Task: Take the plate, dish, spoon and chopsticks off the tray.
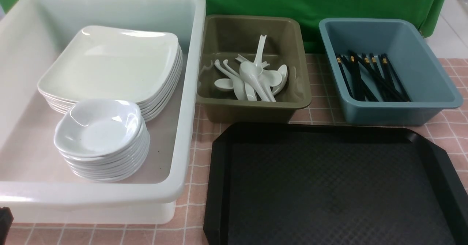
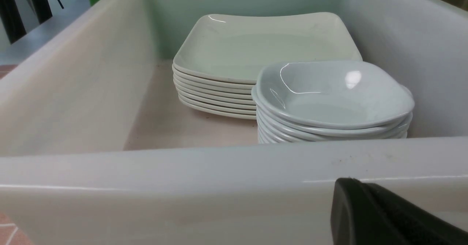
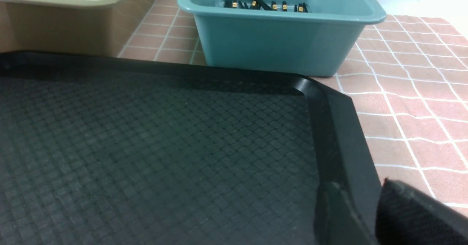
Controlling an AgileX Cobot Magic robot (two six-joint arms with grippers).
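The black tray [image 1: 329, 186] sits bare at the tabletop's [image 1: 453, 128] near right. The plate [image 1: 113, 64] tops a stack inside the white tub [image 1: 175, 186] at the left, the dish [image 1: 97, 126] topping a smaller stack just beside it. The spoon [image 1: 252, 73] lies in the olive bin [image 1: 252, 109], the chopsticks [image 1: 369, 78] in the blue bin [image 1: 402, 111]. The left pincer [image 2: 387, 215] is clenched, empty, outside the tub's near wall. The right pincer [image 3: 369, 215] hangs above the tray's rim, part open and empty.

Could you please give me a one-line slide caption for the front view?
Empty tray; plates and dishes in tub, spoons, chopsticks binned.
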